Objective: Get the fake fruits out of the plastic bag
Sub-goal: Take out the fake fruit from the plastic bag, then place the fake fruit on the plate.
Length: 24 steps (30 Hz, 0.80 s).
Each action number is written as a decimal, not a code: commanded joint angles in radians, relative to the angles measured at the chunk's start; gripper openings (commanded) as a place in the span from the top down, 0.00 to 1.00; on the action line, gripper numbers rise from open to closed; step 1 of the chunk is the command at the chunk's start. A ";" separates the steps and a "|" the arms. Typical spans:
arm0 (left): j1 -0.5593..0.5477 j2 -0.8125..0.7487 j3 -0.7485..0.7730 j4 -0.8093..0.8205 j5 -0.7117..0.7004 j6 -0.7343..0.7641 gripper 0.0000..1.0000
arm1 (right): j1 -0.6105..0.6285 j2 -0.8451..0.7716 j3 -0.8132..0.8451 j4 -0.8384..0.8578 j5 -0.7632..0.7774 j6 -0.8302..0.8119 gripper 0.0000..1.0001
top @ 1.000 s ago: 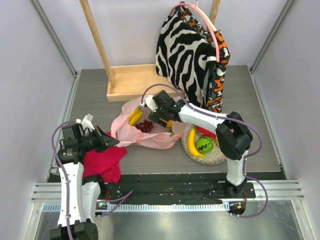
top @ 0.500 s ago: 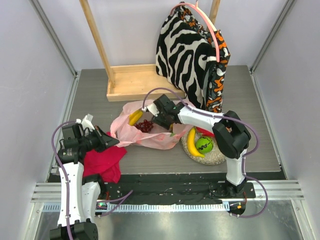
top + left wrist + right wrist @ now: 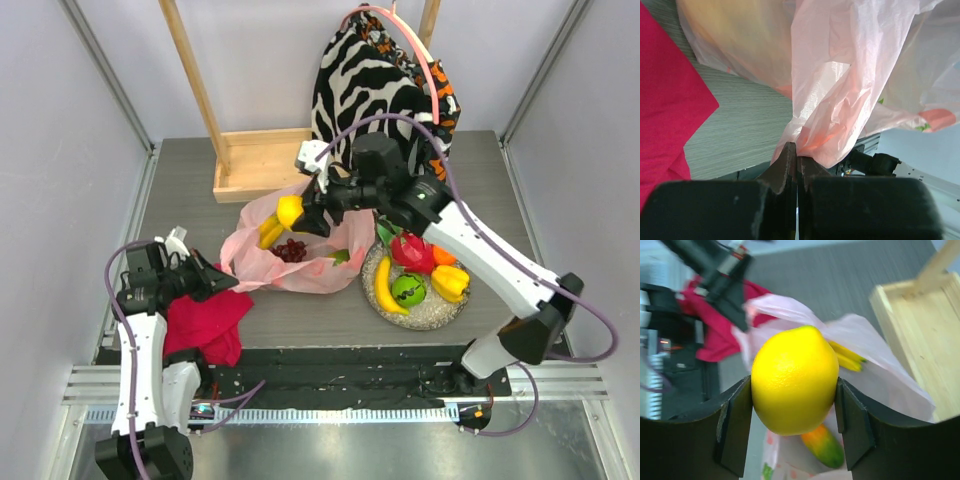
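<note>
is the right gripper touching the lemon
Touching. The right wrist view shows the lemon wedged inside the right gripper, both fingers pressed flat against its sides.

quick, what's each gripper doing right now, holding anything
Left gripper: fingers shut on a fold of the thin pink plastic bag.
Right gripper: fingers shut on the glossy yellow plastic lemon.

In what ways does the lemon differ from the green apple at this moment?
Colour: the lemon is yellow, the apple is green with dark marks.
Support: the lemon is clamped between the fingers of the right gripper; nothing grips the apple.
Place: the lemon hangs in the air over the bag; the apple lies on the plate.
Both are glossy and already outside the bag.
</note>
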 commanded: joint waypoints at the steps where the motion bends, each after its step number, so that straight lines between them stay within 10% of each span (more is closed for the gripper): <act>1: 0.018 0.032 0.034 0.042 0.010 -0.002 1.00 | 0.002 -0.056 -0.043 -0.033 -0.192 0.095 0.61; 14: 0.047 0.105 0.142 -0.040 -0.021 0.084 1.00 | -0.276 -0.480 -0.254 -0.864 0.168 -0.697 0.65; 24: 0.052 0.095 0.110 -0.024 -0.025 0.076 1.00 | -0.321 -0.670 -0.682 -0.834 0.283 -1.074 0.64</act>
